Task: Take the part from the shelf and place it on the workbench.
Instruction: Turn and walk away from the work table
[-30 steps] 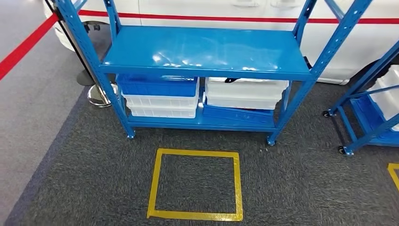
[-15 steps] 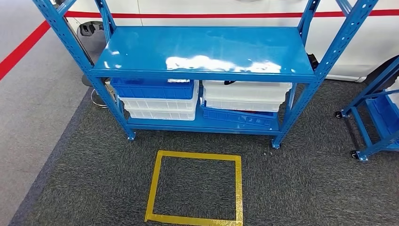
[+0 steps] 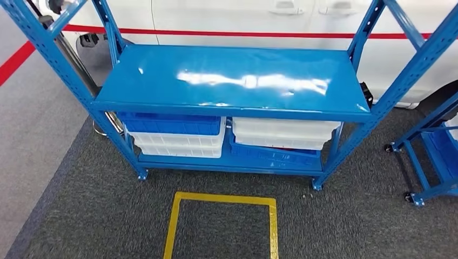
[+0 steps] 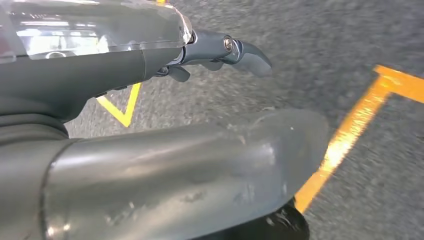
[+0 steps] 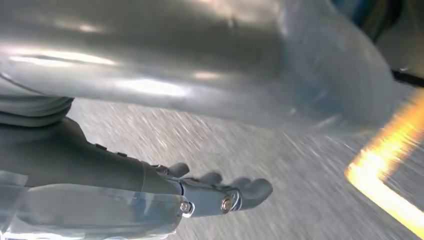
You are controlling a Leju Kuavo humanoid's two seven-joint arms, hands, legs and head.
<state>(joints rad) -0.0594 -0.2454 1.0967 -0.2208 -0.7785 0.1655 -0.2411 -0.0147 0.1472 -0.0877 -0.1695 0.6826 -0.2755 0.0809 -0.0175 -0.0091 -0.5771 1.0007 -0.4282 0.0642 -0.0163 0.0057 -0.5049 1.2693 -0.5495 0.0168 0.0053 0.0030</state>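
Part not identifiable yet: blue shelf rack has a bare glossy upper deck; lower deck carries stacked bins, a blue bin over white bins on the left side of the head view, a white bin over a tilted blue bin on the right side. If the part is in a bin, the upper deck hides it. Workbench not visible.

Left hand hangs over the grey carpet, fingers loosely extended, holding nothing. Right hand likewise: fingers mostly straight, slightly curled, empty, over carpet near yellow tape.

Yellow tape square on the floor just before the rack, probably a standing mark. White vehicle and red barrier belt behind the rack; second blue rack on castors to the right.

Risks (judgement):
- low bins under the deck: a reach could strike the deck edge or uprights;
- tilted blue bin may shift if nudged;
- stopping off the mark leaves the reach short or skewed.

Writing: none legible on bins, rack or vehicle.
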